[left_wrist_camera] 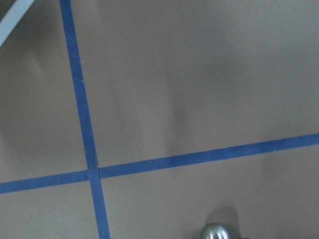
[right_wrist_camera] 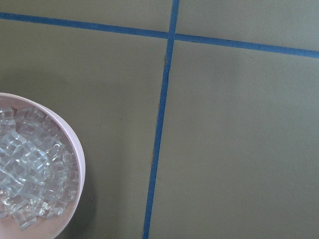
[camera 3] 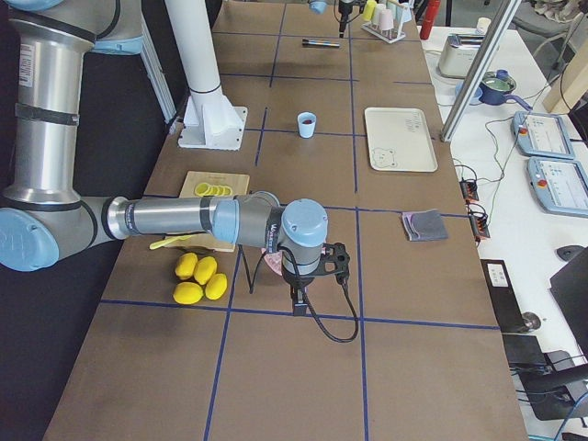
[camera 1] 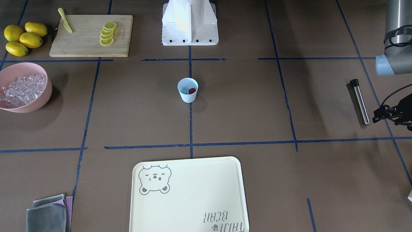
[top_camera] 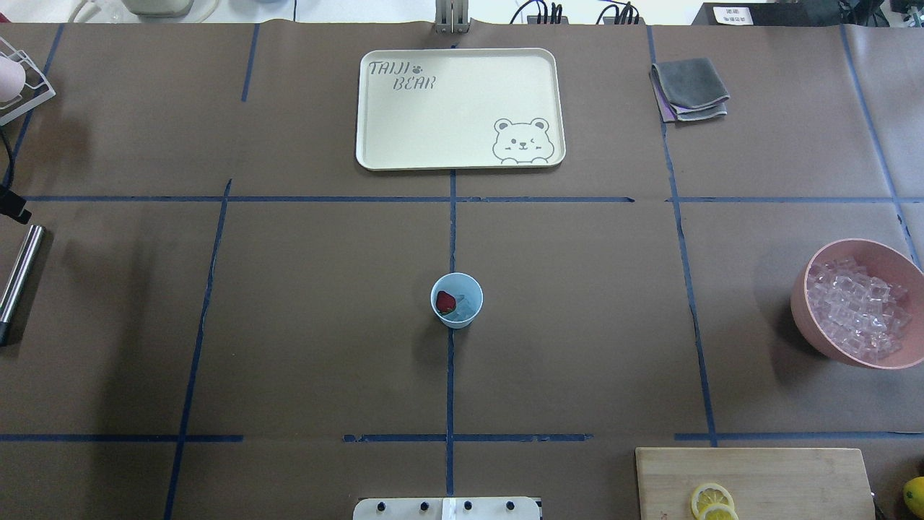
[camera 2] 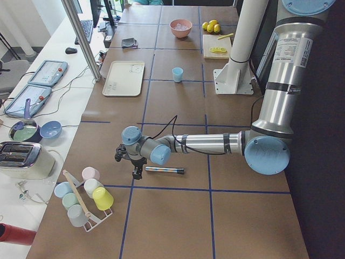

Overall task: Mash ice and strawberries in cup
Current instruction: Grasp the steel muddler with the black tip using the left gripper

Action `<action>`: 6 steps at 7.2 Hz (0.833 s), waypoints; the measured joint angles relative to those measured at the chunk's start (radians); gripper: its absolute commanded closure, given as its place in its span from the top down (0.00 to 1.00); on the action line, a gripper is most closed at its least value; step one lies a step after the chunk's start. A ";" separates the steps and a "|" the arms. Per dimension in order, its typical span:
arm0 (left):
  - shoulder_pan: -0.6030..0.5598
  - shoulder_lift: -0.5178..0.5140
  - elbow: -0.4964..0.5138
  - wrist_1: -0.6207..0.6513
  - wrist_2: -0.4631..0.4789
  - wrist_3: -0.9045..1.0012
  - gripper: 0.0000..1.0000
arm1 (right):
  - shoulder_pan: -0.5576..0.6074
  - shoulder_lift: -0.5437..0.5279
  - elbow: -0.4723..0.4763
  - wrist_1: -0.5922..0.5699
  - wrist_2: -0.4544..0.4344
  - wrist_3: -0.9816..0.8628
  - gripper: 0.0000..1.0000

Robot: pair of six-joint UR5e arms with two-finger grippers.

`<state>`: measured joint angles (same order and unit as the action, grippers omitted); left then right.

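Over table's left end, left fingers (camera 2: pixel 138 172) near metal rod (camera 2: pixel 164 170); spread open, right fingers (camera 3: pixel 298 301) likewise.

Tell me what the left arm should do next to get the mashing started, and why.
Probably lower the left pincer onto the metal muddler and grip it. The cup already holds the strawberry and some ice, but the muddler lies flat on the table, unheld, close beside that pincer. Nothing can be mashed until the tool is in hand.
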<state>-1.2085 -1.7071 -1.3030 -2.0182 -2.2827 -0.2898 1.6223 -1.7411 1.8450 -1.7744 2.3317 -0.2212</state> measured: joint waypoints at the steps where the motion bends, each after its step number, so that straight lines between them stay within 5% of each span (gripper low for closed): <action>1: 0.017 0.009 -0.001 -0.020 -0.013 -0.022 0.88 | 0.000 0.000 0.000 0.001 0.000 -0.001 1.00; 4: 0.068 0.044 0.000 -0.113 -0.020 -0.079 0.83 | 0.001 0.000 -0.001 0.001 0.000 -0.003 1.00; 5: 0.078 0.050 0.000 -0.126 -0.019 -0.086 0.39 | 0.001 0.000 -0.001 0.001 0.000 -0.004 1.00; 6: 0.082 0.053 -0.001 -0.132 -0.019 -0.089 0.06 | 0.001 0.000 -0.001 0.001 0.000 -0.005 1.00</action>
<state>-1.1266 -1.6541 -1.3041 -2.1505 -2.3016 -0.3786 1.6230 -1.7413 1.8439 -1.7733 2.3317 -0.2258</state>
